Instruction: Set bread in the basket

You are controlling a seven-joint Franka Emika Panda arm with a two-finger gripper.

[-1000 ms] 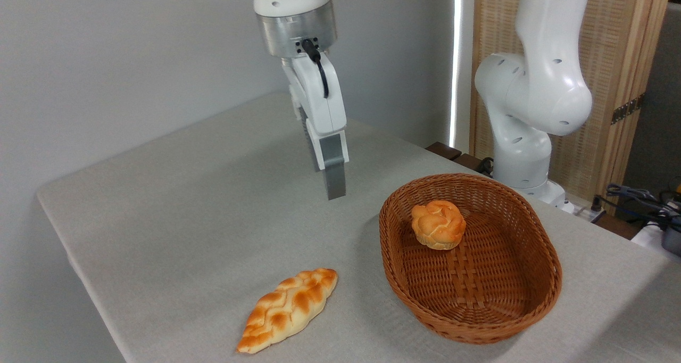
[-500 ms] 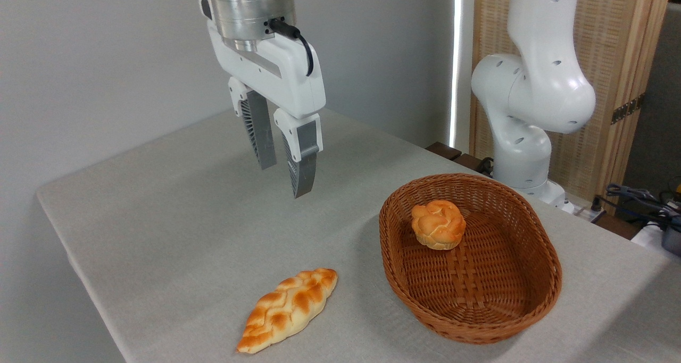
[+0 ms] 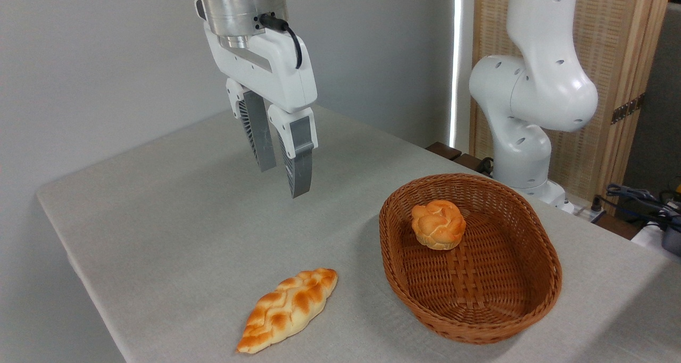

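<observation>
Gripper [image 3: 282,181] aloft, parted, empty; knotted golden bread [image 3: 438,224] inside wicker basket [image 3: 532,299]

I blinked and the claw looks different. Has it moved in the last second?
Yes. The gripper has swung left, away from the basket, and turned so both fingers show, wide apart. The bun lies in the basket.

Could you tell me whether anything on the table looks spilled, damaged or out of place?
Nothing stands out. The small round golden bun sits inside the oval wicker basket; the braided loaf lies intact on the grey table.
</observation>
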